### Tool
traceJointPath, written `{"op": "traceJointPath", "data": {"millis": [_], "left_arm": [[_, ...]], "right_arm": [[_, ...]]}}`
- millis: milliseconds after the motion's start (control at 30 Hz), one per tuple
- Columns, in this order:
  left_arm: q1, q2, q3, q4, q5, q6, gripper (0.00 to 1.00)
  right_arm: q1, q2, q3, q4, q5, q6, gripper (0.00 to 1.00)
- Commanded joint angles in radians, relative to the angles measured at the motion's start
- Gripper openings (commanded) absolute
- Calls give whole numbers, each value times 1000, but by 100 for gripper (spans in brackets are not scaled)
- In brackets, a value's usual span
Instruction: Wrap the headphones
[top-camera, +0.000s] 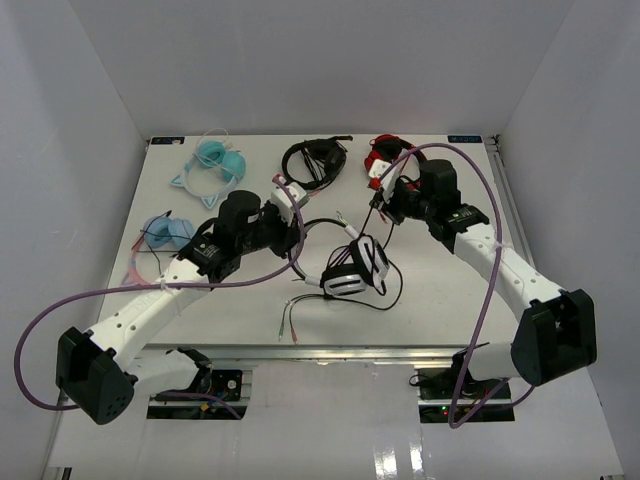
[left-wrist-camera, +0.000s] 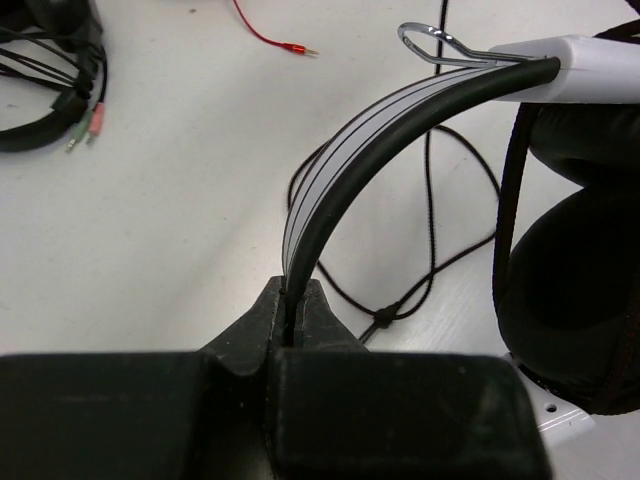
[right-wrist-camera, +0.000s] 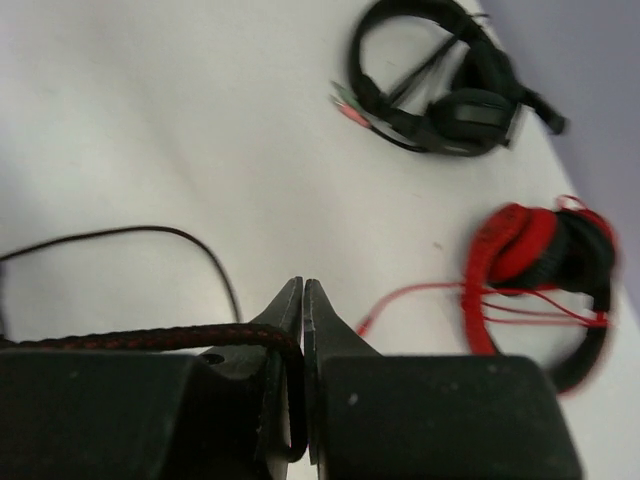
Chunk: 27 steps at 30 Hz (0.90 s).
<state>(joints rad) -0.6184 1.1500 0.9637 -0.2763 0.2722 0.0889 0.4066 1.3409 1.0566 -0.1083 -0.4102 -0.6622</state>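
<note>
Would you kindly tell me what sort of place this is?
Probably a robotics lab test cell: a white table boxed in by plain white walls, the left arm and right arm bolted at its near edge, plus white-and-black headphones, red headphones and black headphones as props.

No legible text, brand, number or sign in any of three views. Two small marks on far edge of table (top-camera: 250, 300), one near left corner (top-camera: 160, 141), one near right corner (top-camera: 466, 138): too small to read.
</note>
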Motion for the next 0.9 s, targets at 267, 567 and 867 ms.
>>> {"op": "traceJointPath", "data": {"millis": [267,567,867], "left_arm": [[-49,38,345,229,162,-556,0],[-146,220,687,242,31,-632,0],[-149,275,847,207,-199,-581,0]], "right_arm": [[-100,109,-192,832,-748,947,28],[6,381,-113,1515,-715,1569,58],[163,318,-216,1124,-656,1180,41]]}}
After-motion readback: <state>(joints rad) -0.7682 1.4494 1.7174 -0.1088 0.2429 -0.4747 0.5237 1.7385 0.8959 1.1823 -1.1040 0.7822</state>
